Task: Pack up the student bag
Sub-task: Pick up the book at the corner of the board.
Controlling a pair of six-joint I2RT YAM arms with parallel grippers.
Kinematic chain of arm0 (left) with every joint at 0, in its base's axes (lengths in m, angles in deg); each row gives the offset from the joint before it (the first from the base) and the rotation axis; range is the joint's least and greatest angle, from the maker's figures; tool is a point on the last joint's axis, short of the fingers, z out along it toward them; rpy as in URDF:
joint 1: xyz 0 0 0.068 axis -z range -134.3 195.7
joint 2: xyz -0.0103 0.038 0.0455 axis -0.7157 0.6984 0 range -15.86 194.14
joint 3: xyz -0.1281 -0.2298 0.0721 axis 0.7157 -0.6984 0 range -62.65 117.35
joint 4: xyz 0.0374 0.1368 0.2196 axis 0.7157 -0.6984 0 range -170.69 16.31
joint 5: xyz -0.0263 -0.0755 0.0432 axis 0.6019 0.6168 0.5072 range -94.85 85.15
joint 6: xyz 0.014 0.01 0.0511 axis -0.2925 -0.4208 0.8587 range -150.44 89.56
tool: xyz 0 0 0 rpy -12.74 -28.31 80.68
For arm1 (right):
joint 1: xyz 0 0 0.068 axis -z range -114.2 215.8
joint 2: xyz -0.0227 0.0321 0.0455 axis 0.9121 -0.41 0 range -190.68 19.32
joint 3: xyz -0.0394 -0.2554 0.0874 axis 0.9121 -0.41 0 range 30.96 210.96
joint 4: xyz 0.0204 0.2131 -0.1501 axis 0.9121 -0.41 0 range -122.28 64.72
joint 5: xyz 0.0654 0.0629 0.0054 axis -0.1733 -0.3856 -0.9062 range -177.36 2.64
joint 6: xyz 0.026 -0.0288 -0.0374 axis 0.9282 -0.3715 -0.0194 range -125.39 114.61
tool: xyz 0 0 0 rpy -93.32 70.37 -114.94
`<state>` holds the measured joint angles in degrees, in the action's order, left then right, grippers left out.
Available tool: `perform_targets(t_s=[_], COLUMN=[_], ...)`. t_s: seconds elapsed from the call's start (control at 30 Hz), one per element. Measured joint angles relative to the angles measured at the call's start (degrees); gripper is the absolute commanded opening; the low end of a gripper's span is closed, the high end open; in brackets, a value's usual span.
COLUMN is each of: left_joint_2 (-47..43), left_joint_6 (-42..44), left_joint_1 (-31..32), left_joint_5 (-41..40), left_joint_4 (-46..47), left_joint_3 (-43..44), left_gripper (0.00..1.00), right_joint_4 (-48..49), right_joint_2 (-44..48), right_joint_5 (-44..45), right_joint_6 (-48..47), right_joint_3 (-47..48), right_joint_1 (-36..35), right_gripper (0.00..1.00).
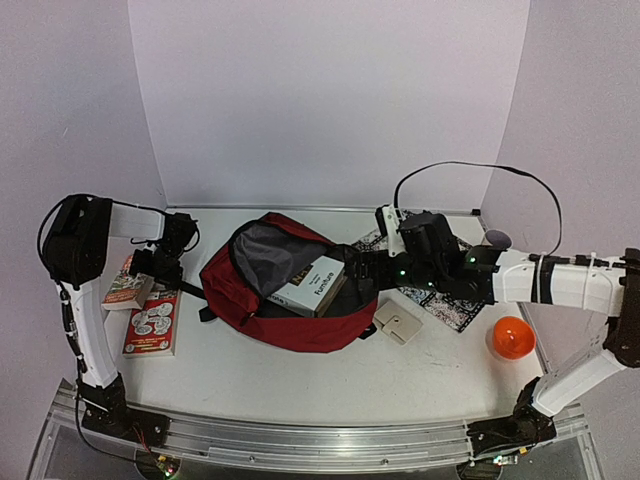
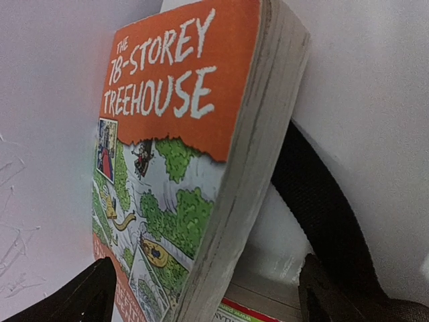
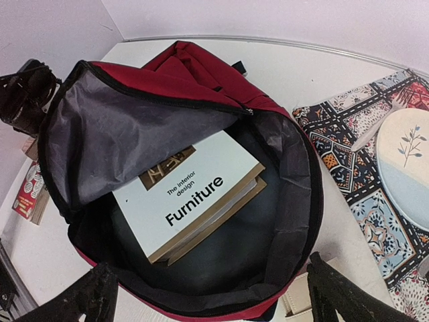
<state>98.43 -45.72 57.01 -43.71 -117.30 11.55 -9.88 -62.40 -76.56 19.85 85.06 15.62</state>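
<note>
Closest to any lens is the orange paperback (image 2: 174,134) titled "The 78-Storey Treehouse". It fills the left wrist view and tilts up between the fingers of the left gripper (image 2: 208,302). The jaws are spread wide and not clamped on it.

On the white table (image 1: 300,395) the student bag (image 1: 300,335) lies flat at the centre, its mouth unzipped and its grey lining folded back. The right gripper (image 1: 355,265) hangs just over the right rim of that mouth. In its own wrist view the bag's open compartment (image 3: 268,255) spreads below and between the two dark fingertips, which stand wide apart and hold nothing. The left gripper (image 1: 157,264) is well off to the bag's left, near the table's left edge. A black strap (image 2: 322,201) runs behind the paperback.

Right of the bag lies a patterned mat (image 1: 450,310), partly under the right arm, with a pale round plate (image 3: 402,161) on it. Inside the bag rests a white book (image 3: 194,194) marked "Furniture". A red-covered book (image 1: 152,322) lies below the left gripper. An orange dome-shaped object (image 1: 512,338) sits near the right edge. A small beige pouch (image 1: 398,322) lies just beside the bag's right side.
</note>
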Motion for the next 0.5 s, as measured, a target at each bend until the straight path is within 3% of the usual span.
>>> perform_targets(t_s=[0.5], left_joint_2=[7.6], left_joint_6=[-1.5], left_joint_1=[0.0], left_joint_5=[-9.5], left_joint_4=[-3.6], left_joint_3=[6.5], left_gripper=[0.79], right_joint_4=[-0.4], right_joint_2=[2.2], right_joint_5=[1.4], right_joint_6=[-0.2], right_joint_3=[-2.3], right_joint_1=[0.0], right_gripper=[0.98])
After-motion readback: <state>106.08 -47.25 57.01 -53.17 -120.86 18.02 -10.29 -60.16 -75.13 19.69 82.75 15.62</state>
